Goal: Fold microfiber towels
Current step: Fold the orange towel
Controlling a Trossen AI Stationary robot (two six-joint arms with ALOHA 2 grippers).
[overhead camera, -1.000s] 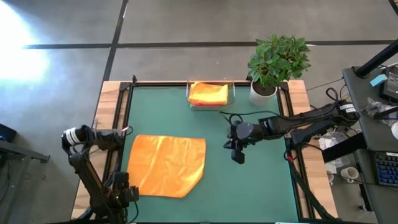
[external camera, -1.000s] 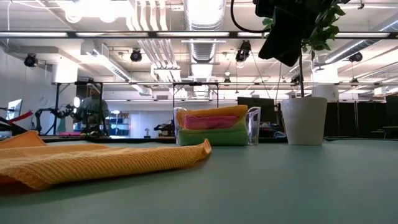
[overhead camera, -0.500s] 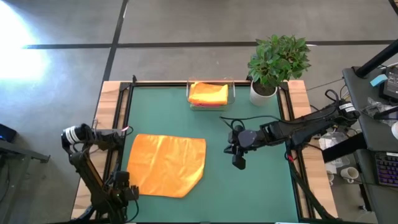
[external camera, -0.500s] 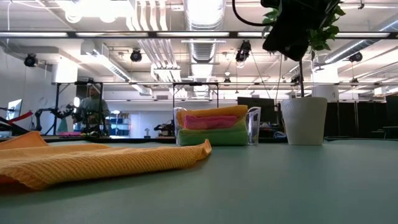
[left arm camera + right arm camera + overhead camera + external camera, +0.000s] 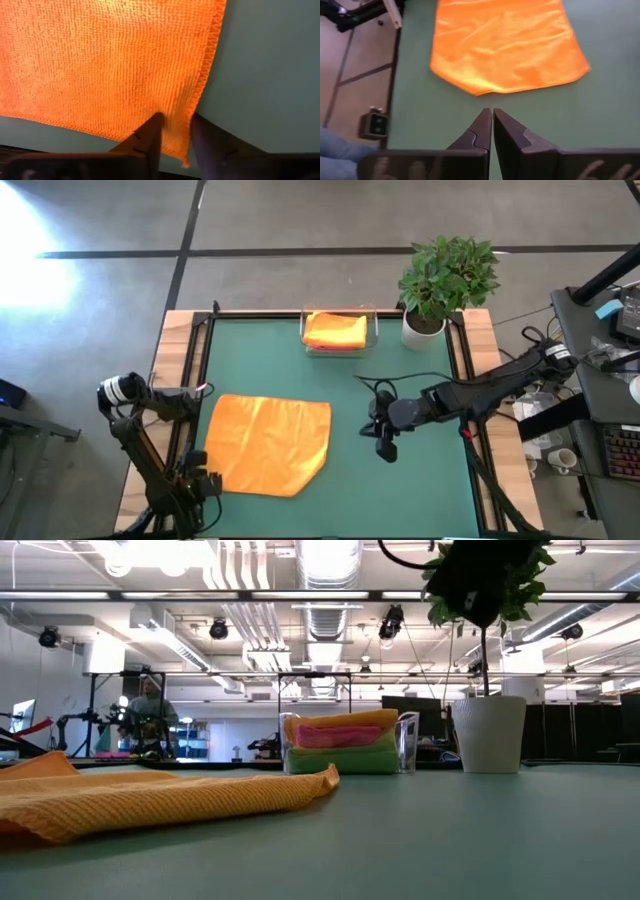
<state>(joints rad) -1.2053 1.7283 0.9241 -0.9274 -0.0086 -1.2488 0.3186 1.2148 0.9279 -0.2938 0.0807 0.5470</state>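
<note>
An orange towel (image 5: 268, 444) lies spread flat on the green mat at the left of the table. It also shows in the low view (image 5: 150, 800). My left gripper (image 5: 205, 480) stands at the towel's near left corner, open by a narrow gap (image 5: 177, 120). My right gripper (image 5: 385, 448) hovers right of the towel, shut and empty (image 5: 492, 112). Folded towels (image 5: 340, 745), orange on top with pink and green below, sit stacked in a clear tray (image 5: 372, 330) at the far edge. The yellow towel is not in view. My left gripper's fingers (image 5: 150, 137) point down on either side of the towel's near left corner (image 5: 175, 142). The cloth lies flat and unbunched between them. I cannot tell whether the fingers touch it.
A potted plant (image 5: 445, 280) in a white pot (image 5: 490, 735) stands at the far right, beside the tray. The mat (image 5: 420, 500) to the right of the towel is bare. A person (image 5: 148, 715) shows far off in the room behind the table.
My right gripper has moved toward the table's near edge, staying right of the towel. The towel has kept its place and shape.
</note>
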